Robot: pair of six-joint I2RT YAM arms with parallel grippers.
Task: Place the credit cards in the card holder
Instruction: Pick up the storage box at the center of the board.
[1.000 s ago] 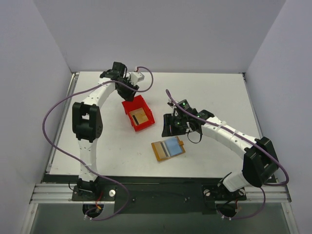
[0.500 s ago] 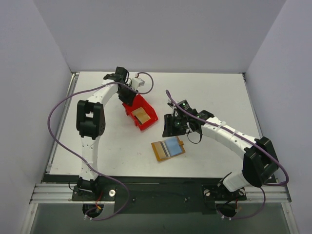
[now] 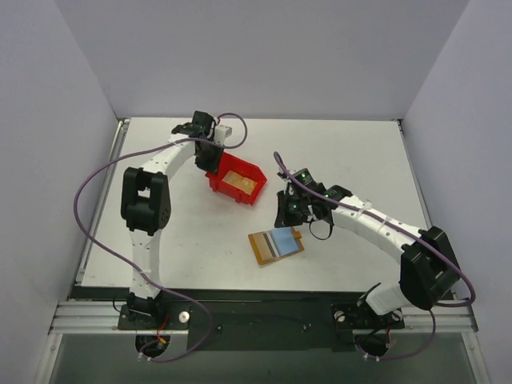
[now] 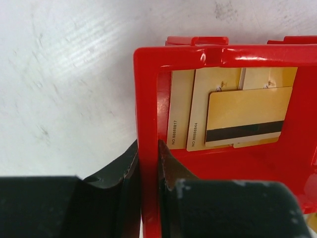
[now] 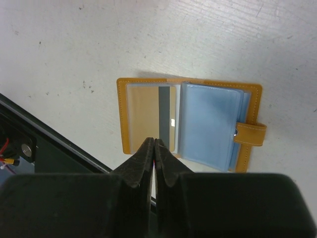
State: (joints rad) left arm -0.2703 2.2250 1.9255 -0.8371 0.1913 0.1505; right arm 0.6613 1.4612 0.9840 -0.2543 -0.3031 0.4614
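Red bin (image 3: 240,197) has swung round and slid a bit toward the middle of the table (image 3: 360,160), dragged by the left gripper (image 4: 147,148). The right gripper (image 5: 154,144) has gone from apart to closed and shifted slightly right.

Left fingers (image 4: 126,171) are clamped on the bin's side wall, one outside and one inside, with the red rim pinched between them. In the top view the left gripper (image 3: 210,156) is at the bin's far-left corner, the arm arching over from the left.

Credit cards (image 4: 247,116) lie flat inside the bin, several overlapping. The top one is golden with a dark stripe; paler ones under it show small printed numbers along their edges. From the top view they read as a tan patch (image 3: 240,181) on the bin floor.

Right fingers (image 5: 143,158) are pressed together with nothing between them, tips over the near edge of the card holder (image 5: 208,124); cannot tell if they touch it. In the top view the right gripper (image 3: 286,216) is just beside the holder's far-right corner.

Card holder (image 3: 276,244) lies open and flat on the table, near the front, well apart from the bin. It has an orange-tan cover, a light blue panel on one half and a tab sticking out on that side. The other half is a clear pocket with a tan striped card (image 5: 148,114) in it.
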